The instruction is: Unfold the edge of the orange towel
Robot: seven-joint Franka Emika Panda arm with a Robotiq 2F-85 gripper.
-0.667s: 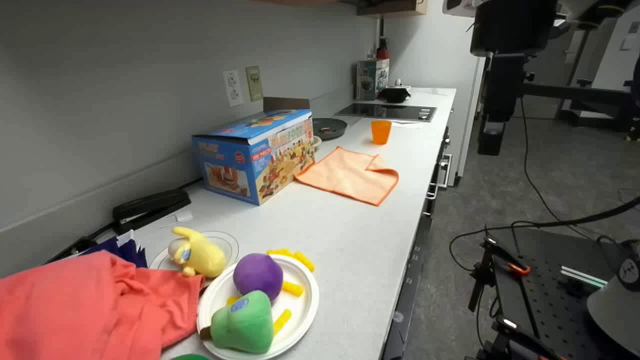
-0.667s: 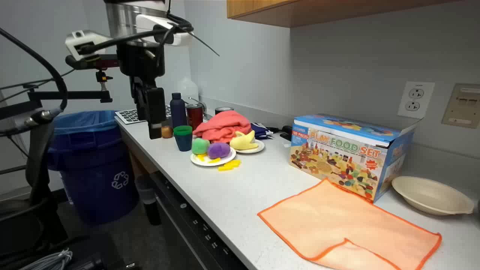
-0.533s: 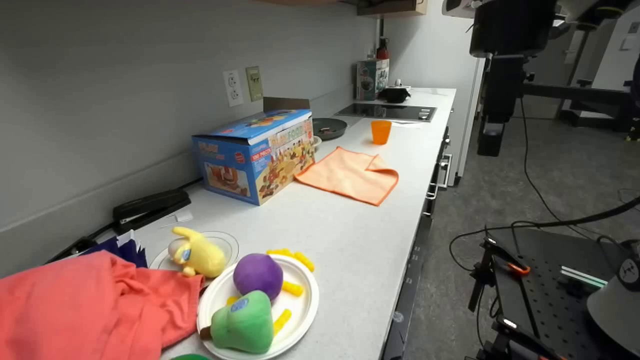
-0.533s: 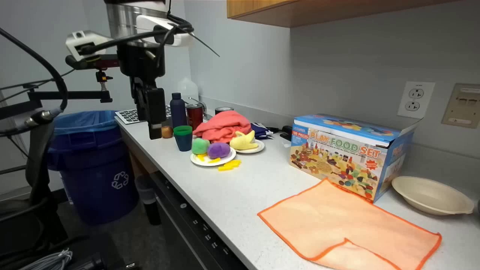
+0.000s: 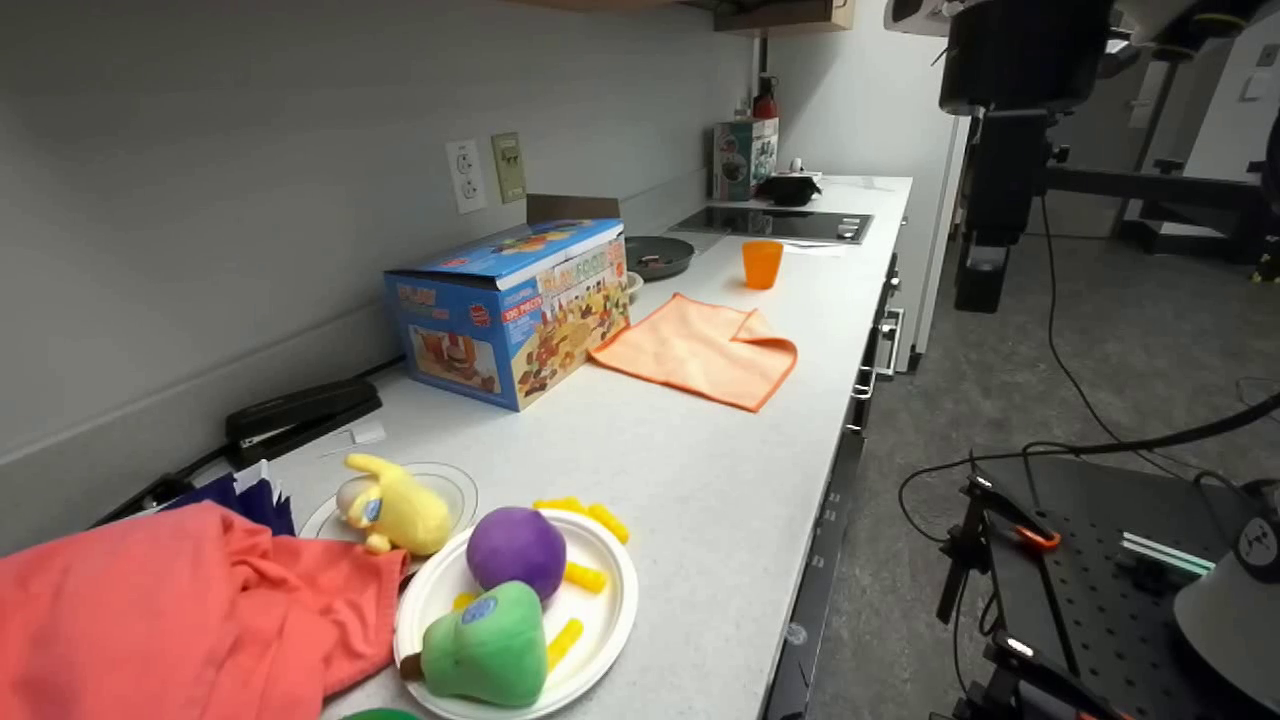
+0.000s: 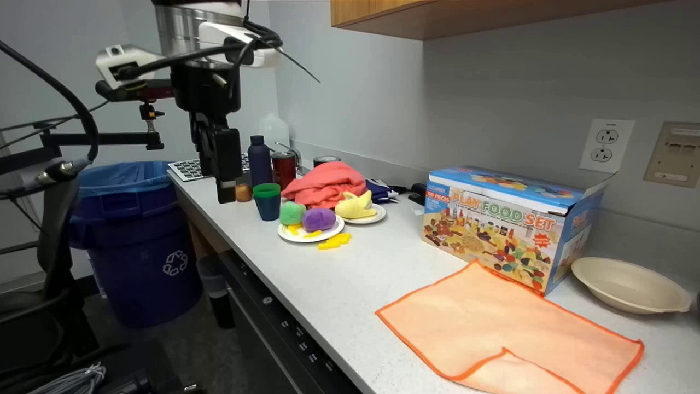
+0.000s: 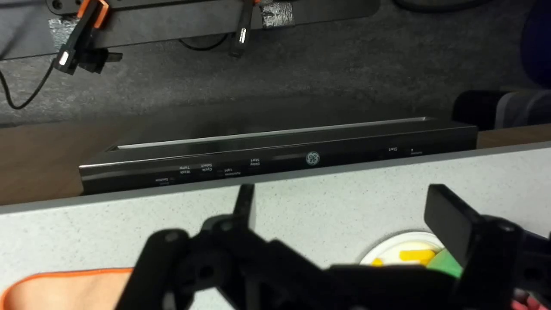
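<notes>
Evidently the gripper (image 7: 342, 202) is gaping empty, well apart from the box (image 6: 495, 232). Beside the box, the towel (image 6: 500, 312) is lying, its outer flap (image 6: 514, 376) probably needing shallow pinching, then peeling outward.

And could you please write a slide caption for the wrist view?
Open gripper, framed against the speckled counter, with part of the orange towel at lower left.

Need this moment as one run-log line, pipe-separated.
pale-orange hemmed cloth towel: on speckled white countertop, beside blue cardboard box | folded edge: not yet unfolded | jaws: open, empty, away from towel
</notes>
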